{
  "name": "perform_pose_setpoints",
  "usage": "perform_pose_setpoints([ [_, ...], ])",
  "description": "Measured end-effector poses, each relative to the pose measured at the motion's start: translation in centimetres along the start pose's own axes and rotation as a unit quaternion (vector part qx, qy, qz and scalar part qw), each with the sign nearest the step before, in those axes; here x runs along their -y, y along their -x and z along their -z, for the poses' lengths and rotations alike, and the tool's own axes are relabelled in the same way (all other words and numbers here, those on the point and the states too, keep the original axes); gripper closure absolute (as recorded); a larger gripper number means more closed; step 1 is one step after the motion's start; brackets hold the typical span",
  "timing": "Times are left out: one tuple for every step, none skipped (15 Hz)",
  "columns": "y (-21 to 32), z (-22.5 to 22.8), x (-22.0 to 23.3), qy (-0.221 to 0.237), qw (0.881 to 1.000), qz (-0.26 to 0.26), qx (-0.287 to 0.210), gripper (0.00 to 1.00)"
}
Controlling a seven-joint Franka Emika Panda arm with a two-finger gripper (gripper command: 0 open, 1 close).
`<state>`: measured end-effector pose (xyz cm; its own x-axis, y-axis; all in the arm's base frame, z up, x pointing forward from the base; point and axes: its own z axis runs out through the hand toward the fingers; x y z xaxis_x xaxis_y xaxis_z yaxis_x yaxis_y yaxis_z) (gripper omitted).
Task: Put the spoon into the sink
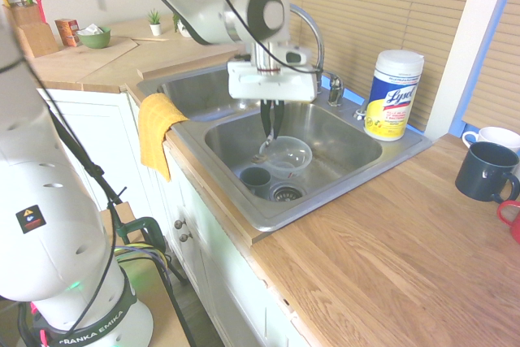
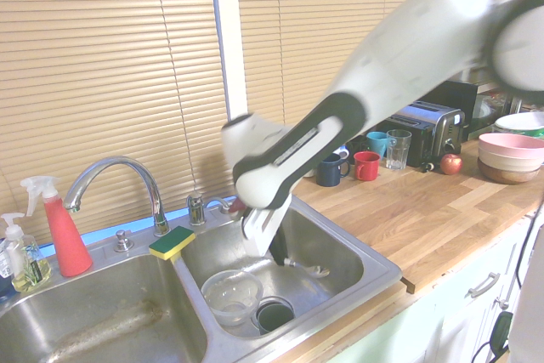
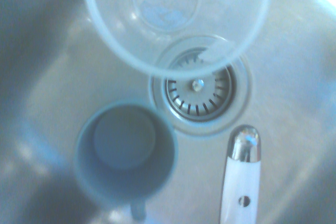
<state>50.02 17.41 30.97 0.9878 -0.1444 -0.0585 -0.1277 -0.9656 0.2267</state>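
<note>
Evidently the gripper point(image 1: 270, 129) is clamped on the spoon point(image 3: 240, 177), hanging above the sink point(image 1: 341, 193) floor beside the drain point(image 3: 198, 88). Light, stiff and slick; its white handle likely grips best.

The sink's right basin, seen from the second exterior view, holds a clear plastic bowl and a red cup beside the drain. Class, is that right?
Not quite: the cup is dark grey-blue, not red. The wrist view shows it plainly, standing beside the drain with the clear plastic bowl next to it, in the sink's right basin. The only red cup stands on the counter.
</note>
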Motion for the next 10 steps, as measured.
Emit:
perform_pose_setpoints([
  [-1.4, -1.8, 0.3, 0.004, 1.0, -0.001, 0.013, 1.0],
  [-2.7, -3.4, 0.5, 0.005, 1.0, -0.006, 0.024, 1.0],
  [-3.8, -4.6, 0.7, 0.007, 0.999, -0.009, 0.032, 1.0],
  [-4.6, -5.7, 0.9, 0.008, 0.999, -0.011, 0.037, 1.0],
  [-5.3, -6.7, 1.2, 0.011, 0.999, -0.012, 0.043, 1.0],
  [-6.0, -7.7, 1.2, 0.013, 0.999, -0.015, 0.048, 1.0],
  [-6.6, -8.9, 1.1, 0.017, 0.998, -0.019, 0.054, 1.0],
  [-7.2, -10.3, 0.8, 0.021, 0.998, -0.024, 0.061, 1.0],
  [-7.8, -11.7, 0.4, 0.025, 0.997, -0.028, 0.068, 1.0],
  [-8.2, -12.8, 0.3, 0.029, 0.996, -0.031, 0.074, 0.0],
])
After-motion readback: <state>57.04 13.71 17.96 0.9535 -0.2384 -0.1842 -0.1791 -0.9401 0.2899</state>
